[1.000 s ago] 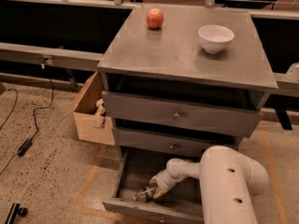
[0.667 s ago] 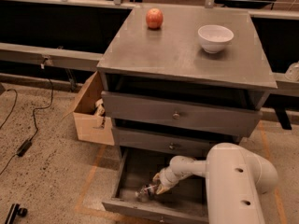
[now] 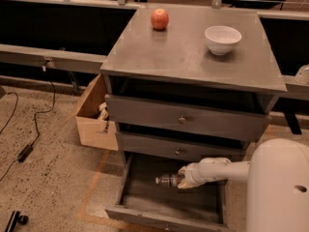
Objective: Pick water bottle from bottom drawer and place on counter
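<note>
Robot arm (image 3: 270,187): bulky white body at lower right, forearm reaching left and ending in the gripper (image 3: 180,180).

Grey drawer cabinet (image 3: 188,129): rises directly above and behind the gripper.

Worktop (image 3: 183,62): flat grey top of the cabinet, well above the gripper.

Bottom drawer (image 3: 149,202): pulled out, and the gripper sits inside it, over the plain grey floor towards the right of middle. The front panel is below the gripper, towards the camera.

Two upper drawers: the top drawer (image 3: 217,123) and middle drawer (image 3: 149,143) are both pushed in, each with a round knob. The middle one is just above the gripper.

Cardboard box (image 3: 91,122): on the floor, up and to the left of the gripper, against the cabinet's side.

Bowl (image 3: 222,38): white, on the worktop, well above and a little right of the gripper.

Apple (image 3: 160,19): red, on the worktop, well above and slightly left of the gripper, apart from the bowl.

Water bottle (image 3: 167,180): held horizontal inside the bottom drawer with its white cap pointing left, away from the gripper. The gripper is pinched on the bottle's right end. Cannot tell whether the bottle touches the drawer floor.
</note>
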